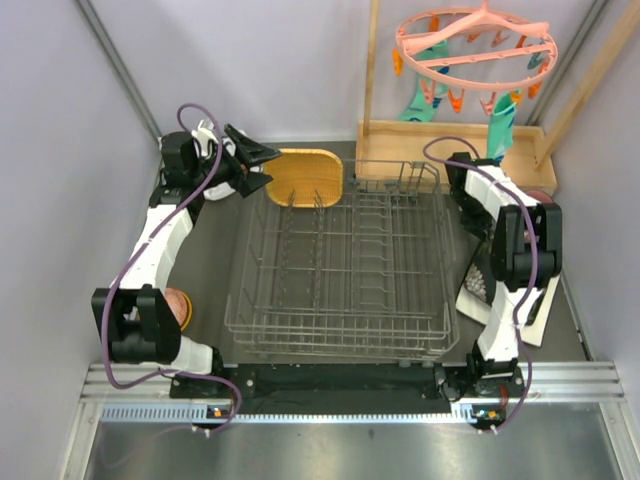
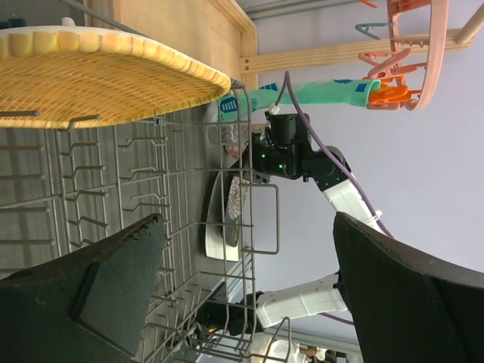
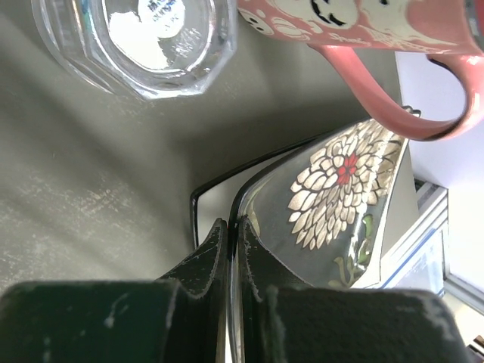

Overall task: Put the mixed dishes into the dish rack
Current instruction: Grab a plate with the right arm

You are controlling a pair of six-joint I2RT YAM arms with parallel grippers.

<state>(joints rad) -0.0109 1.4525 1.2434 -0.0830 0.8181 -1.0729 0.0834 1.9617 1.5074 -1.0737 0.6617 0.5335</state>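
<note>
L hand [image 1: 268, 167]: jaws wide apart, nothing in them, just beside the left edge of the yellow plate [image 1: 305, 178].
R hand [image 3: 231, 231]: fingers pressed together, clamped on the rim of the blk floral plate [image 3: 333, 189].
rack [image 1: 340, 265]: grey wire w/ upright prongs, mid bench [image 1: 210, 250], between the two arms.
yellow plate pos: at the rack's far-left corner. Resting on the rim or on the bench, can't tell.
blk floral plate pos: right of the rack, outside it, tilted up on edge.
top view only: orange bowl [image 1: 180, 305] on the bench by the L arm base, apart from the rack. Pale plate [image 1: 542, 318] lies flat at near-right, under the R arm.
R wrist only: clear glass [image 3: 136, 45] and pink cup [image 3: 363, 30] side by side on the bench, just past the floral plate, cup handle nearest the plate. In the top view the R arm largely covers them.
L wrist only: looks under the yellow plate and across the prongs to the R arm, w/ the floral plate seen edge-on beyond the rack wall.
bench surface: dark grey, matte, w/ a metal rail [image 1: 350, 395] along the near edge.
room: pale walls and wooden poles. Wooden tray [image 1: 450, 150] sits behind the rack. Pink peg hanger [image 1: 475, 45] is overhead w/ teal socks [image 1: 425, 95] clipped on.
</note>
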